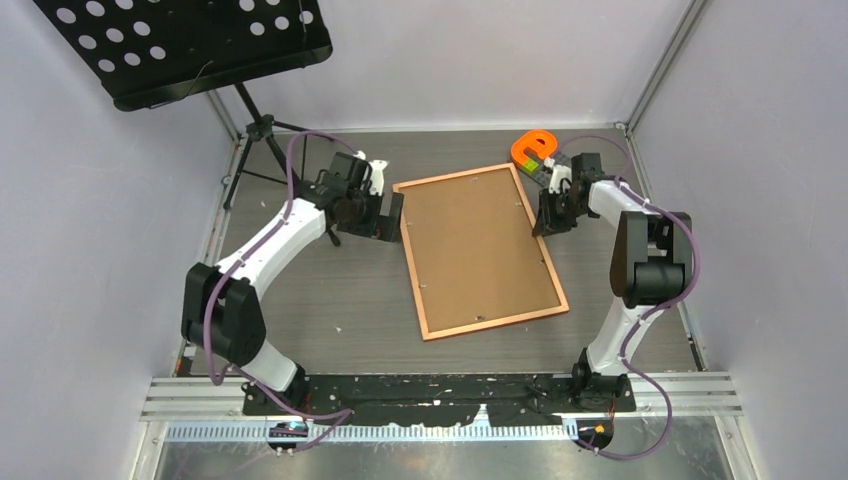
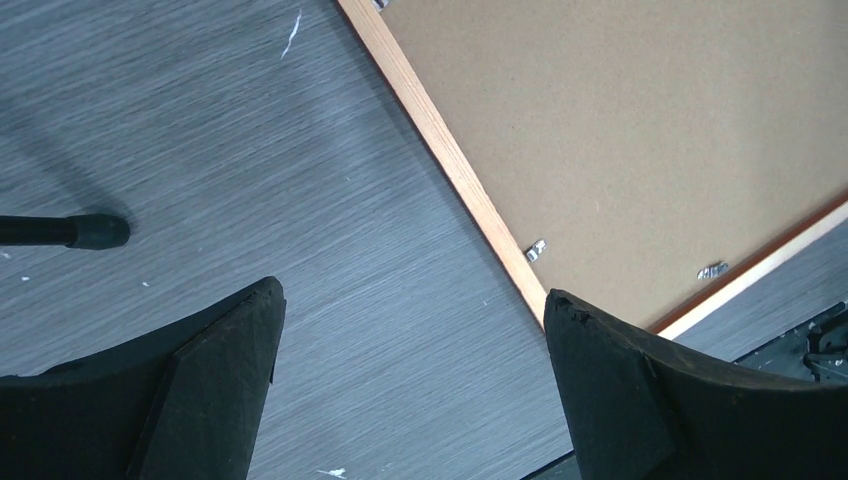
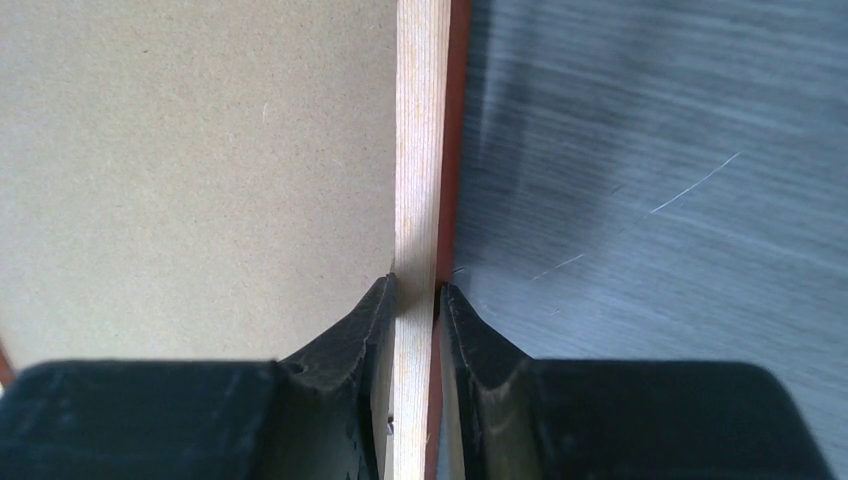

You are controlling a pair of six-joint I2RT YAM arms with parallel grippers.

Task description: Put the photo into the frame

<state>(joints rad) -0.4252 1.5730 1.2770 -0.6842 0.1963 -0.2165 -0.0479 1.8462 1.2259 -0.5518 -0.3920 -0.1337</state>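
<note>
Frame [image 1: 410, 262] lies flat and back up on the table [image 1: 330, 300], with its brown backing board [image 1: 478, 250] filling the border. Right gripper [image 3: 415, 290] pinches the frame's right-hand border between its fingers. Left gripper [image 2: 412, 290] is spread wide just beside the frame's left border, seemingly not touching it.

The top external camera looks steeply down from above and behind the arm bases, taking in the whole desk [image 1: 330, 300] and the frame [image 1: 411, 265] from far off. The left wrist camera peers down past the left gripper [image 2: 412, 295] at bare desk and one frame corner from close by. The right wrist camera sits even closer, the right gripper [image 3: 416, 290] at the frame's edge, so all three views share the frame.
</note>
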